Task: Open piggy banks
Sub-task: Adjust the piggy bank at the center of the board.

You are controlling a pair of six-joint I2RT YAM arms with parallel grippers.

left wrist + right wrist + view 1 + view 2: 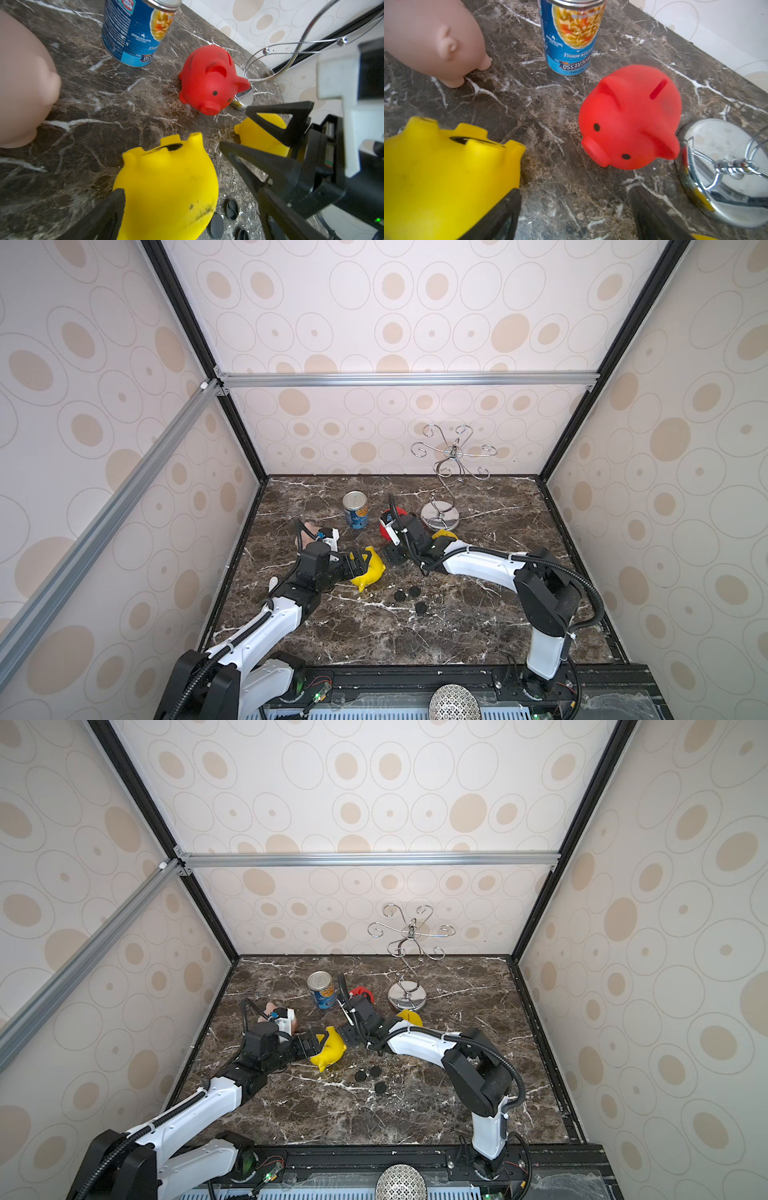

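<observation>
A yellow piggy bank (372, 570) (166, 187) lies tipped over, its belly hole (172, 147) uncovered. My left gripper (360, 564) (191, 193) stands open around it; one finger touches its side and a gap shows at the other. My right gripper (392, 553) (574, 191) is open over bare marble beside that pig, holding nothing. The red piggy bank (390, 515) (629, 118) stands upright behind the right wrist. A second yellow piggy bank (444, 536) (259, 133) is partly hidden by the right arm. The pale pink one (309, 531) (436, 37) sits behind the left wrist.
Three black round plugs (411, 598) lie loose on the marble table (478, 635) in front of the grippers. A blue-labelled tin can (356, 510) stands at the back. A chrome wire stand (440, 516) rises right of the red pig. Patterned walls enclose three sides.
</observation>
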